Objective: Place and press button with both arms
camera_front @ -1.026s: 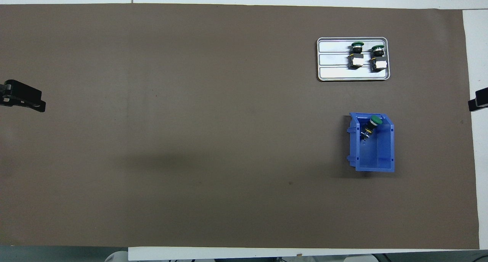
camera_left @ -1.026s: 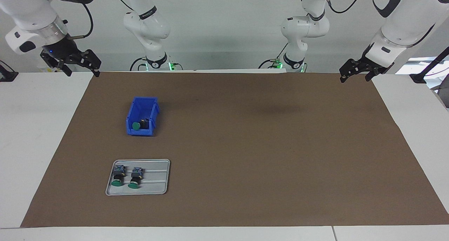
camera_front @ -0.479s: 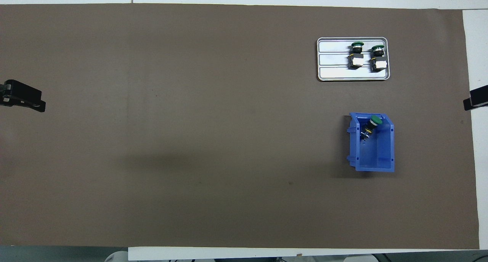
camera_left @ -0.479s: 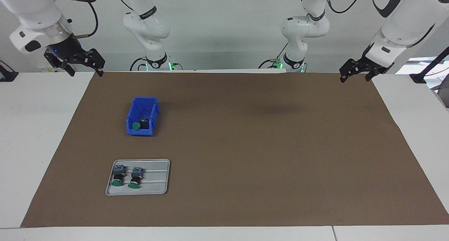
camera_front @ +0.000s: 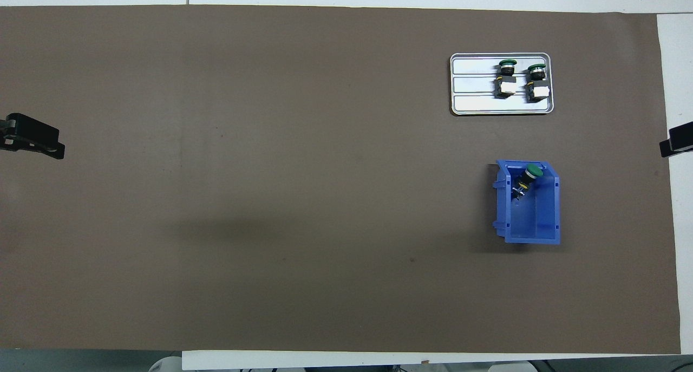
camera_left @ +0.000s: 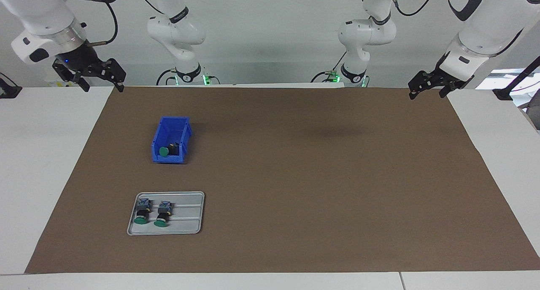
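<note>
Three small push-button switches with round green caps, black barrels and grey-blue terminal blocks lie on the wide brown paper mat [camera_left: 295,176] that covers the white table [camera_left: 42,155]. One green-capped button [camera_left: 165,150] rests tilted inside the open blue plastic bin [camera_left: 182,139], at the end of the bin farther from the robots, its cap leaning against the bin's wall. The bin stands toward the right arm's end of the table. Farther from the robots than the bin lies a flat silver metal tray with rounded corners [camera_left: 190,214], and on it two more green-capped buttons, one [camera_left: 141,212] at the tray's outer end and the other [camera_left: 162,214] just beside it. Both lie on their sides with caps pointing away from the robots, and the rest of the tray is bare.

The right gripper [camera_left: 101,84] hangs in the air by the middle of the mat's edge at the right arm's end, well apart from the bin. Its black fingers are spread wide and hold nothing. The left gripper [camera_left: 426,91] hangs over the mat's edge at the left arm's end, likewise spread wide with nothing between its fingers. In the overhead view only the dark tips of the left gripper [camera_front: 35,139] and the right gripper [camera_front: 677,142] show at the two sides.
</note>
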Robot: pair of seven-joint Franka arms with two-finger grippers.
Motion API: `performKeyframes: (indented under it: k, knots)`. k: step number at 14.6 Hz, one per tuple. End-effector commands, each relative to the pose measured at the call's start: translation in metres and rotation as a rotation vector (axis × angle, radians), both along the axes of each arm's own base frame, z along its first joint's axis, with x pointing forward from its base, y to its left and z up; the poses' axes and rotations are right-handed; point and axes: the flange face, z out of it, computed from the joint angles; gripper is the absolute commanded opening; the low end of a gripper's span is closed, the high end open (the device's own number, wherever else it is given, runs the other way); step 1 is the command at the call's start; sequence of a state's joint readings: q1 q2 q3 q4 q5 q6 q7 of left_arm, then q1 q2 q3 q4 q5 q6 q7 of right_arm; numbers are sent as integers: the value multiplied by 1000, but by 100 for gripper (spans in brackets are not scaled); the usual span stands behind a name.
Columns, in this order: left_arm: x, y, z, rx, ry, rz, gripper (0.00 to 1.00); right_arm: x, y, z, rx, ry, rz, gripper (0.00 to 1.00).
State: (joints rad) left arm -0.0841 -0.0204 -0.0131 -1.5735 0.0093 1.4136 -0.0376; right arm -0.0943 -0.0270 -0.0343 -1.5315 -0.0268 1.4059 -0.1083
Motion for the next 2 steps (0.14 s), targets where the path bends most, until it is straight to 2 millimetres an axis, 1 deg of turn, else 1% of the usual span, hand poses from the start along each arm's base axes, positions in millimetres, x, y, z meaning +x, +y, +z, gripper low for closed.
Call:
performKeyframes:
  k: [1, 2]
  knots:
    - [-6, 4, 1, 15, -13, -8, 100, -1, -6, 2, -7, 4, 5, 100]
    - [-6, 4, 1, 14, -15, -8, 100, -1, -5, 2, -7, 4, 8, 100]
